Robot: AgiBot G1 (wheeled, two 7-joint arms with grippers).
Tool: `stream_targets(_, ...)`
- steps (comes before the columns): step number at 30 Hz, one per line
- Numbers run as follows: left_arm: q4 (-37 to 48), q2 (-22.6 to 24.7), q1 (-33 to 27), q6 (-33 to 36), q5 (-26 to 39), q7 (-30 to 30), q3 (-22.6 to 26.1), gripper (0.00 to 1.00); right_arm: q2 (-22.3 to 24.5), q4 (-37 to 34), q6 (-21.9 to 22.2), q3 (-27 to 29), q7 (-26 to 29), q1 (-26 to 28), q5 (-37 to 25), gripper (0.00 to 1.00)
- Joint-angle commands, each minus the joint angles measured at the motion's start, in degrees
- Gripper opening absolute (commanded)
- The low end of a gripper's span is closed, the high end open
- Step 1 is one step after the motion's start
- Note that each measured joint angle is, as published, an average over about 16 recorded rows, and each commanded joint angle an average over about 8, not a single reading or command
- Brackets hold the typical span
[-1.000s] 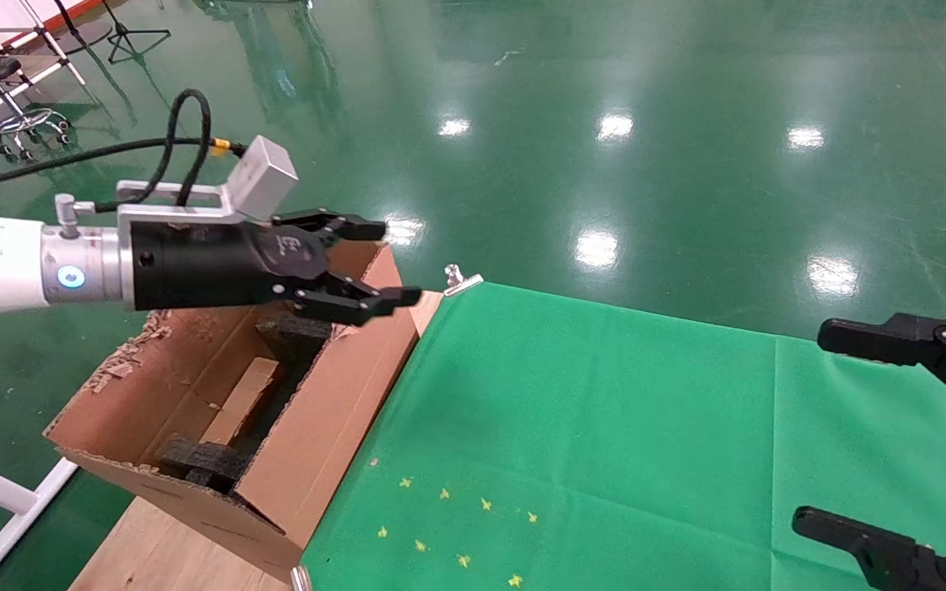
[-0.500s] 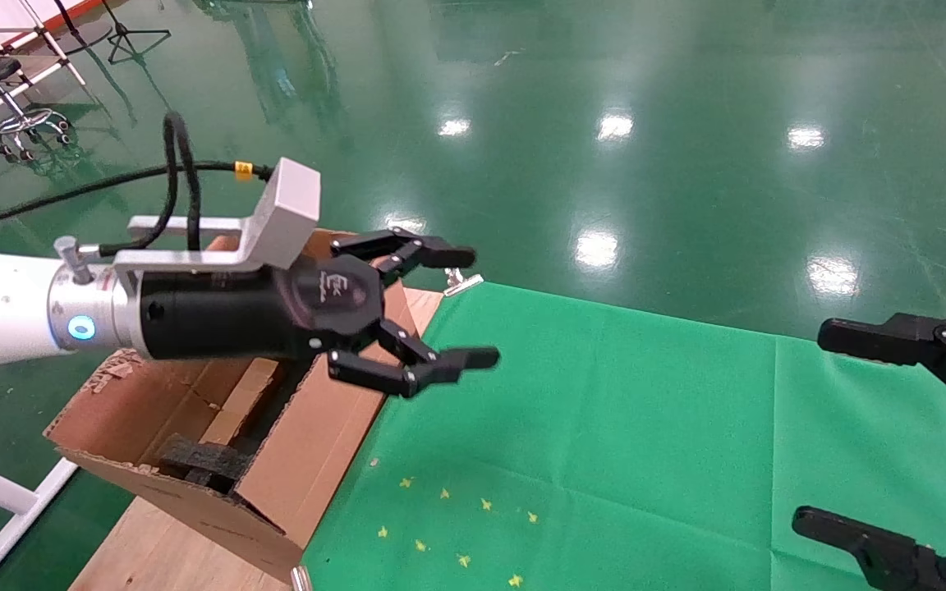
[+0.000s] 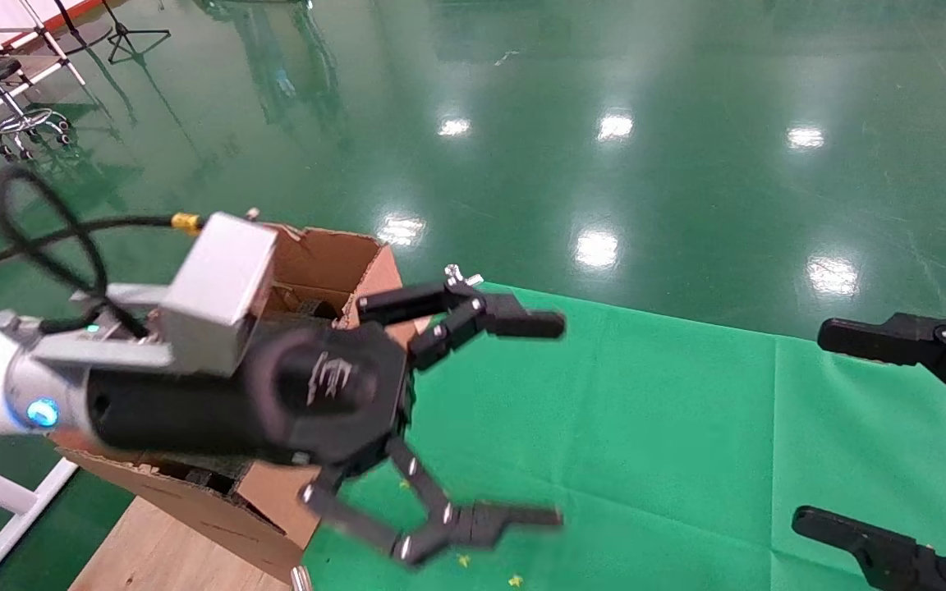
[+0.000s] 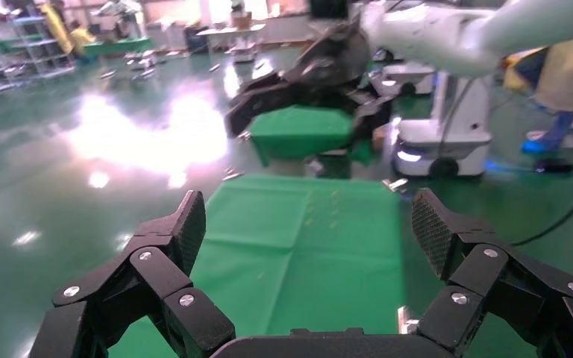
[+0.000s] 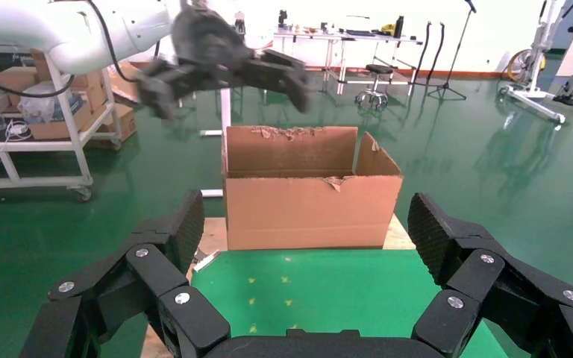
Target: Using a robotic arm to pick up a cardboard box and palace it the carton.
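Note:
The carton (image 3: 321, 263), large and brown with ragged flaps, stands on the table's left end. It also shows in the right wrist view (image 5: 310, 201). It is partly hidden behind my left arm. My left gripper (image 3: 543, 420) is open wide and empty, held above the green cloth just right of the carton; the left wrist view shows its pads (image 4: 191, 224) spread over bare cloth. From the right wrist view the left gripper (image 5: 224, 63) hangs above the carton. My right gripper (image 3: 822, 431) is open and empty at the right edge.
A green cloth (image 3: 645, 427) covers the table, with small yellow marks (image 3: 463, 561) near the front. Bare wood (image 3: 153, 550) shows under the carton. A metal clip (image 3: 461, 277) holds the cloth's far corner. A stool (image 3: 9, 98) and stands sit on the floor far left.
My left gripper has swung from above the carton's opening to the right and nearer, out over the green cloth, staying open. It now hides the carton's inside. The right arm has not moved.

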Motion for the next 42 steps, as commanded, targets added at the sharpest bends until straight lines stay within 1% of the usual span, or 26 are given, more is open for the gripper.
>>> stream_targets(1,-1.3,0.1,1.1,0.4,-1.6,0.4,-0.5,1.0,0.0,0.0,0.0,0.0,0.0,0.0,0.0,1.0)
stream_targets(42,0.3,0.0,-0.2,-0.1,0.3,0.0,0.1,1.0,0.0,0.0,0.0,0.0,0.0,0.0,0.0,1.0)
